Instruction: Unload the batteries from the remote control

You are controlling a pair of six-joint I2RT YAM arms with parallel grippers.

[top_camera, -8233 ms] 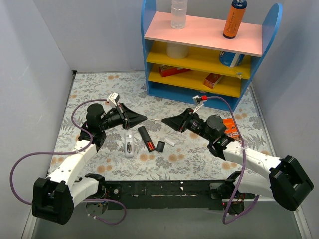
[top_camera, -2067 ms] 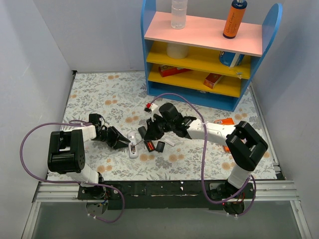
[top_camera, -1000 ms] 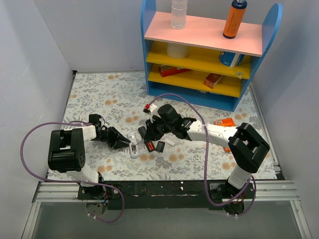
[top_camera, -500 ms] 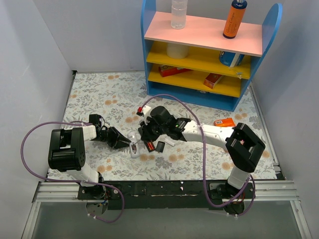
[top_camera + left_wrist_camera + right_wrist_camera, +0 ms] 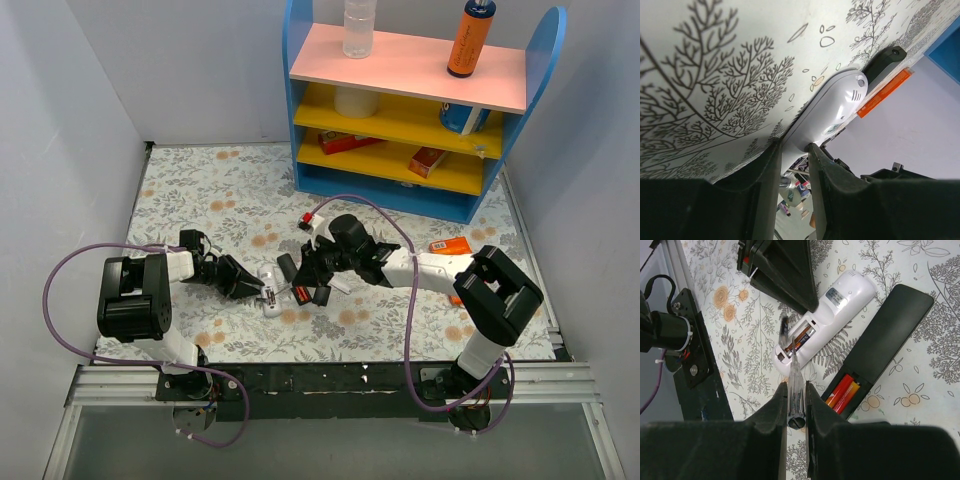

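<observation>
On the flower-patterned table, a little left of its middle and nearer the near edge than the far one: the remote control, flat, back side up, compartment uncovered at its near end. Inside that compartment, side by side, the batteries, red and orange in the right wrist view. Just right of that end, loose on the table, the small black back cover. Just left of the remote control and roughly parallel to it, a white remote, also open at the back, with a cell showing in its bay. Left gripper low over the table, jaws narrow, opening at one end of the white remote. Right gripper pinched tight on a thin white stick, stick tip over the white remote's open bay; touching or not, cannot tell. Toward the right edge, an orange pack. At the far right corner, a blue shelf.
</observation>
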